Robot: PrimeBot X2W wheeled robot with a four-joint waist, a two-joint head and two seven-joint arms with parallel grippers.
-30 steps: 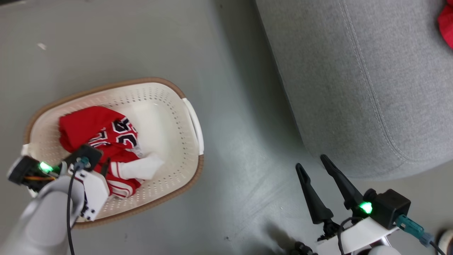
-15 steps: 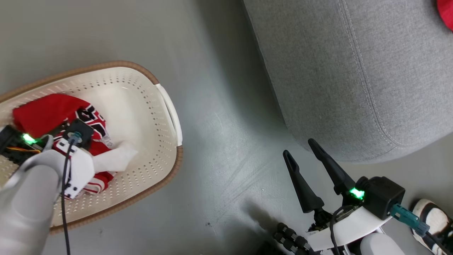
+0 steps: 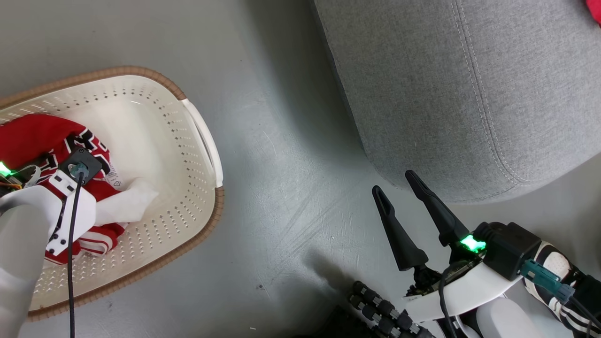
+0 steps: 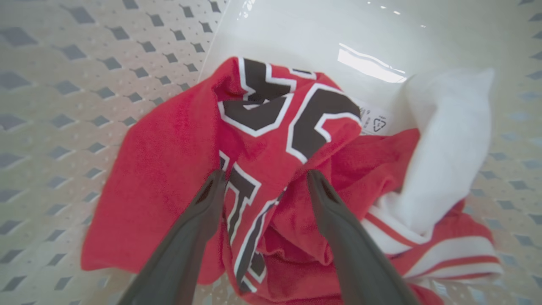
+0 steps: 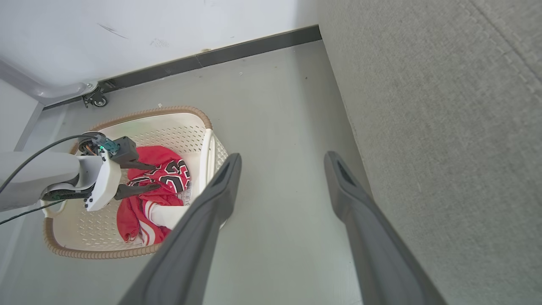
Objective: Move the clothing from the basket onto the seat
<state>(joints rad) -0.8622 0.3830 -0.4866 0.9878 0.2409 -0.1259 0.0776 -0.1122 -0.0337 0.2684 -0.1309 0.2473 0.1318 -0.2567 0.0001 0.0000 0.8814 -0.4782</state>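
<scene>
1. A smooth, matte grey-green floor (image 3: 281, 141) spreads ahead of the right gripper (image 3: 393, 182) and away to its left. Fine pale scratches (image 3: 305, 206) cross it just left of the fingertips.
2. A large grey woven-fabric seat (image 3: 446, 94) with stitched seams and a rounded corner stands on that gripper's right side, its corner just beyond the fingertips.
3. The floor is darker in a band along the seat's edge and brighter nearer the gripper.
4. Far beyond the fingertips, in the right wrist view, a plain white wall (image 5: 169, 25) meets the floor at a dark skirting strip (image 5: 254, 45).
5. Up and left of the fingers there, a pale grey rounded frame (image 5: 51, 90) stands on a small black caster wheel (image 5: 98, 101), close against the wall.
</scene>
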